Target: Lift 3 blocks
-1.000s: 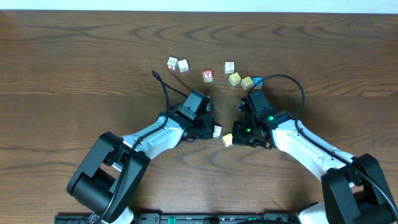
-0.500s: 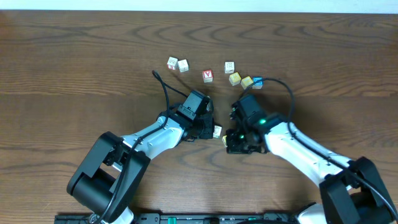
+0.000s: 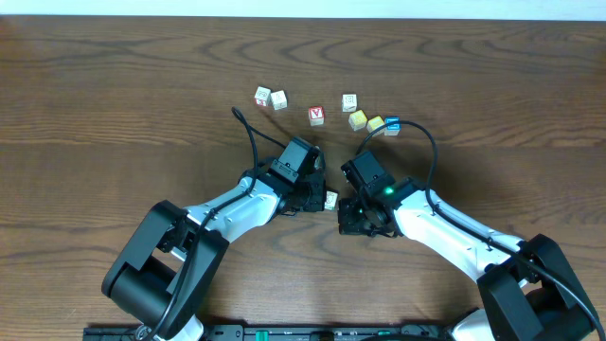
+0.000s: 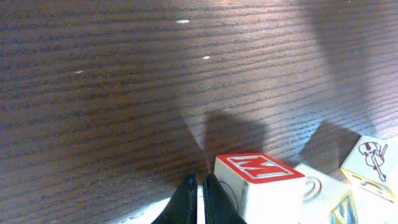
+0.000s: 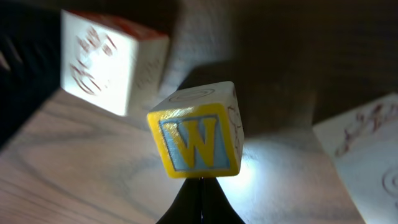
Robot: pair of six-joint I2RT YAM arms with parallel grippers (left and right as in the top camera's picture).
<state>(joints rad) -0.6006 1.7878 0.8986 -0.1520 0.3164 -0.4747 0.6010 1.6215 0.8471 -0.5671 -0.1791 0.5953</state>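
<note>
Both grippers meet at the table's middle, shut and holding nothing. A white block with a green mark [image 3: 330, 200] lies just right of my left gripper [image 3: 323, 196]. In the left wrist view a white cube with a red M face [image 4: 261, 180] rests against the right side of the shut left gripper [image 4: 199, 198]. A cream block with an orange-yellow W [image 5: 196, 140] sits right at the tips of my right gripper [image 5: 200, 200]. From overhead, the right gripper [image 3: 348, 216] covers that block. No block is off the table.
A loose row of cubes lies at the back: two white ones [image 3: 270, 98], a red-faced one [image 3: 316, 116], a pale one [image 3: 349, 102], two yellowish ones [image 3: 366, 122] and a blue-faced one [image 3: 392, 125]. Another pale cube with a violin drawing [image 4: 370, 167] lies beside the M cube.
My right gripper has slid left toward the left gripper and now covers the yellowish cube that lay beside it. The left arm has stayed still.
</note>
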